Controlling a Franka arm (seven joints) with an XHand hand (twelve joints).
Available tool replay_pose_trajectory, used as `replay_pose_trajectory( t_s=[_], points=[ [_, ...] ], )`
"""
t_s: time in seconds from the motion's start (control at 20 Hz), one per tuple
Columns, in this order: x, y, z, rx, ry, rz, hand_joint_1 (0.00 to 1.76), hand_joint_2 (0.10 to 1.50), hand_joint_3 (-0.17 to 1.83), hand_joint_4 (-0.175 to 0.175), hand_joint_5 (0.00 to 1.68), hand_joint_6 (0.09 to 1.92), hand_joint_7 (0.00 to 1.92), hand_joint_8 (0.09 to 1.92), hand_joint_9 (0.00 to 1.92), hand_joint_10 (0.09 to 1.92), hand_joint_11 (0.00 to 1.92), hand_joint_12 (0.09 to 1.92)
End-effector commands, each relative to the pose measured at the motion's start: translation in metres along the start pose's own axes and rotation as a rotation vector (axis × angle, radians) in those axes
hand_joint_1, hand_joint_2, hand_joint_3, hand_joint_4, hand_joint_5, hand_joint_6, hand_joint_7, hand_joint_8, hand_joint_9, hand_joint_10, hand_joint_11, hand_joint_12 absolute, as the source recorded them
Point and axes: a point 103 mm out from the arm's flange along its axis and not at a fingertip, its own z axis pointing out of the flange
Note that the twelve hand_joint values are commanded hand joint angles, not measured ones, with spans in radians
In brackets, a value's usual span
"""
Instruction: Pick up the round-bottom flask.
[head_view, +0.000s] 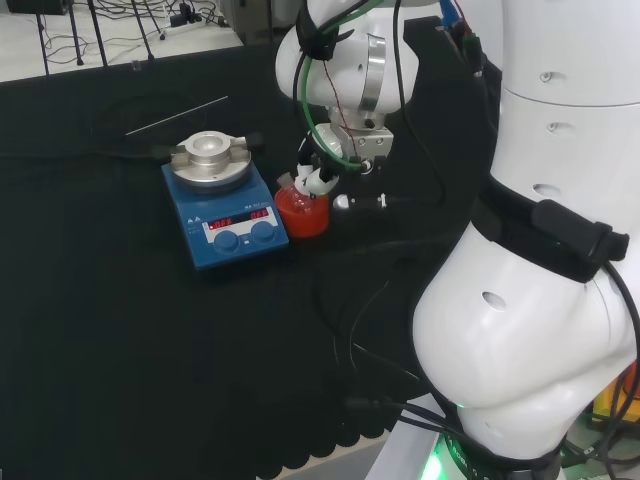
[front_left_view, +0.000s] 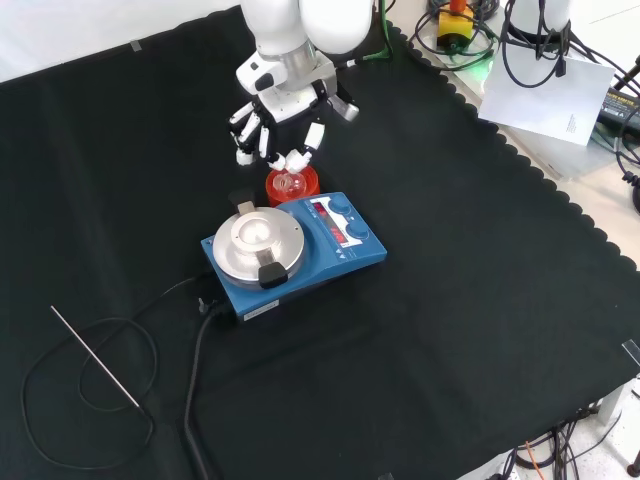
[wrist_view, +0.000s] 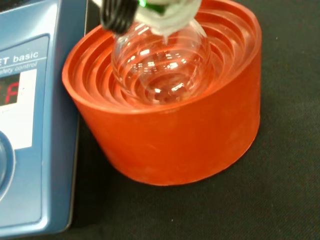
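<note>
Flask at risk of slipping if lifted by a narrow neck grip

Flask position: the clear glass round-bottom flask (wrist_view: 160, 65) sits with its bulb in the red ribbed ring stand (wrist_view: 170, 135), which stands on the black cloth (front_left_view: 480, 250) just beside the blue hotplate stirrer with the round metal top (front_left_view: 295, 248).

Hand position: the black and white hand (front_left_view: 278, 125) is directly above the stand. In the wrist view its fingertips (wrist_view: 167, 15) are beside the flask's neck, not around it.

Risks, as I judge them:
- Smooth glass and a small contact area. If you lift with the neck off-centre between the fingertips, the flask may rotate or drop back into the stand.
- A tilted pull may drag the bulb against the ribs and bring the stand up with it.
- Sideways drift toward the stirrer may knock glass on its casing.
</note>
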Motion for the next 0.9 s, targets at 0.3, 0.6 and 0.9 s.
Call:
replay_pose_trajectory(
  t_s=[0.3, 0.6, 0.9],
  points=[
    [0.006, -0.002, -0.020, -0.023, -0.003, -0.005, 1.07, 0.73, 0.68, 0.175, 1.08, 1.01, 0.49, 0.62, 0.74, 0.56, 0.20, 1.34],
    [0.014, 0.000, -0.016, 0.045, 0.037, -0.015, 1.01, 0.83, 0.43, 0.099, 0.98, 0.95, 0.42, 0.65, 0.67, 0.61, 0.15, 1.36],
    [0.018, 0.007, -0.004, 0.097, 0.033, -0.022, 0.95, 0.63, 0.63, -0.056, 0.71, 0.87, 0.37, 0.66, 0.60, 0.65, 0.09, 1.38]
  ],
)
